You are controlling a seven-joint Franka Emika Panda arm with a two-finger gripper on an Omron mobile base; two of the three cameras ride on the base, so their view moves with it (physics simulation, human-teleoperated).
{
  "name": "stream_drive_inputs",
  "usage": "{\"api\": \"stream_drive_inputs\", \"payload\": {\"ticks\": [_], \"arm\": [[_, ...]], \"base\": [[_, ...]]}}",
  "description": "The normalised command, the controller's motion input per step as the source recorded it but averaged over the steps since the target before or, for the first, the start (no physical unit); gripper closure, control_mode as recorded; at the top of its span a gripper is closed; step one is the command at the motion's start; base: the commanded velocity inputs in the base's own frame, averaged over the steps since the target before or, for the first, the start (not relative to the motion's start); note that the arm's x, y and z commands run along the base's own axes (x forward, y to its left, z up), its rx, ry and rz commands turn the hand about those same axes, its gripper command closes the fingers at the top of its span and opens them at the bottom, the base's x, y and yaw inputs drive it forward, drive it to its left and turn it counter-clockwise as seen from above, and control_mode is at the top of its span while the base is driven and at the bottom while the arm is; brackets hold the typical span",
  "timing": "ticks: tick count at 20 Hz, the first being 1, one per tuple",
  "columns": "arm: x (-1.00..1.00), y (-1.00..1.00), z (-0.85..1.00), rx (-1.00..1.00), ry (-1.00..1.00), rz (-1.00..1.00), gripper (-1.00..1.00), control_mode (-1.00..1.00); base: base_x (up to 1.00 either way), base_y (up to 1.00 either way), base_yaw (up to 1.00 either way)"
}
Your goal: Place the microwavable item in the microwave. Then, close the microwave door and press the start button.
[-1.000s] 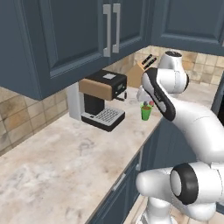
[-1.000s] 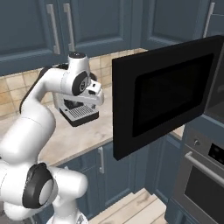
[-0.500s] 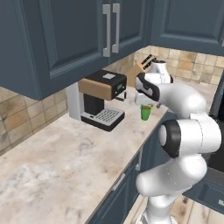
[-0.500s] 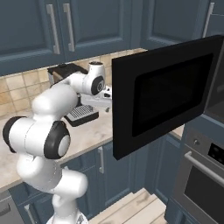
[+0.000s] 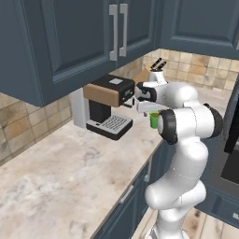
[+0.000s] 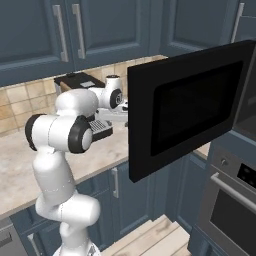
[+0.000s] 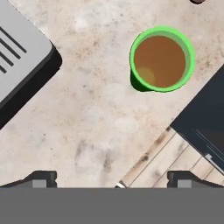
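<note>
- Gripper [image 7: 112,177] hangs above the marble counter [image 7: 87,109], pointing straight down; its two dark tips sit far apart at the bottom of the hand view, so the fingers are spread wide with nothing between them.
- Seen from the hand camera, the green cup [image 7: 161,59] stands upright on the counter, ahead of the fingertips and off toward the right one, well clear of both.
- Brown liquid fills the cup nearly to its bright green rim.
- On the far side of the counter from the cup, the coffee machine's grey drip tray [image 7: 19,57] lies flat, its dark slots showing; bare marble separates the two.
- Beside the cup, the counter edge drops away to wooden floor [image 7: 175,162] and a dark cabinet front [image 7: 205,118].
- From the left base view, the cup [image 5: 154,119] sits on the counter just right of the coffee machine [image 5: 106,106], partly hidden behind the arm's forearm, and a knife block [image 5: 155,67] stands behind it against the tiled wall.
- From the right base view, the microwave door [image 6: 187,105] hangs wide open, swung out over the floor, with its dark glass window facing the camera; the oven [image 6: 230,200] sits below it.
</note>
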Motion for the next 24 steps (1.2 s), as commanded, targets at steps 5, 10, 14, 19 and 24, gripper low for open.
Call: {"api": "stream_drive_inputs", "payload": {"ticks": [5,10,14,19,24], "arm": [[0.50,0.00,-0.31,0.00,0.00,0.00,-1.00,-1.00],[0.43,0.00,-0.25,0.00,0.00,0.00,-1.00,-1.00],[0.24,-0.13,-0.16,0.00,0.00,0.00,-1.00,-1.00],[0.14,-0.15,-0.24,0.00,0.00,0.00,-1.00,-1.00],[0.22,-0.12,-0.24,0.00,0.00,0.05,-1.00,-1.00]], "base": [[0.00,0.00,0.00],[0.00,0.00,0.00],[0.00,0.00,0.00],[0.00,0.00,0.00],[0.00,0.00,0.00]]}}
